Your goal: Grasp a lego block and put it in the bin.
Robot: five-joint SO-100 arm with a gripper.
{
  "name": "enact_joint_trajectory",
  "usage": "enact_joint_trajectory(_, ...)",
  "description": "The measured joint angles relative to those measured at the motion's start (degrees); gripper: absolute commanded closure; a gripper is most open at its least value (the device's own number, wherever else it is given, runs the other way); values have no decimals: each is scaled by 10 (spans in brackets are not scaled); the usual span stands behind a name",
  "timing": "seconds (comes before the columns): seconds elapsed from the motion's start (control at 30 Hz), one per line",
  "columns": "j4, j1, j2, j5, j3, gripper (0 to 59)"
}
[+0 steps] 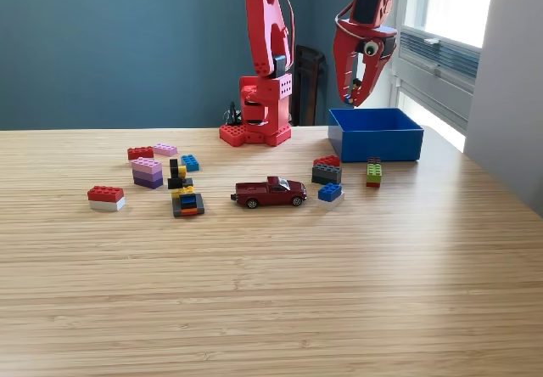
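Note:
The bin (375,133) is a shallow bright-blue open box at the back of the table, on the exterior view's right. My red gripper (353,98) hangs point-down just above the bin's back left corner. Its jaws taper together at the tips, and something small is held between them. Lego blocks lie scattered on the wood: a blue block (330,192), a grey and red stack (326,170) and a green and orange stack (373,171) sit in front of the bin. A pink and purple stack (147,171) and a red and white block (105,197) lie further left.
A dark red toy car (270,192) stands mid-table. Near it is a grey, orange and blue stack (187,203), with a small blue block (190,162) and red and pink blocks (140,152) behind. The arm's red base (259,126) is at the back centre.

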Motion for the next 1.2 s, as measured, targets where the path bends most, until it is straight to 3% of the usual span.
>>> enact_joint_trajectory(0.4,1,-122,0,7,-17,583)
enact_joint_trajectory(0.47,1,-131,0,0,-28,543)
enact_joint_trajectory(0.57,1,-141,-1,-8,-46,409)
enact_joint_trajectory(0.63,1,-146,-1,-16,-59,358)
enact_joint_trajectory(0.87,-8,-152,-5,-27,-76,265)
enact_joint_trajectory(0.97,-13,-152,-6,-28,-76,291)
enact_joint_trajectory(1.03,-13,-150,-6,-22,-83,362)
enact_joint_trajectory(1.1,-17,-137,-6,-11,-98,481)
enact_joint_trajectory(1.2,-24,-87,-6,22,-128,548)
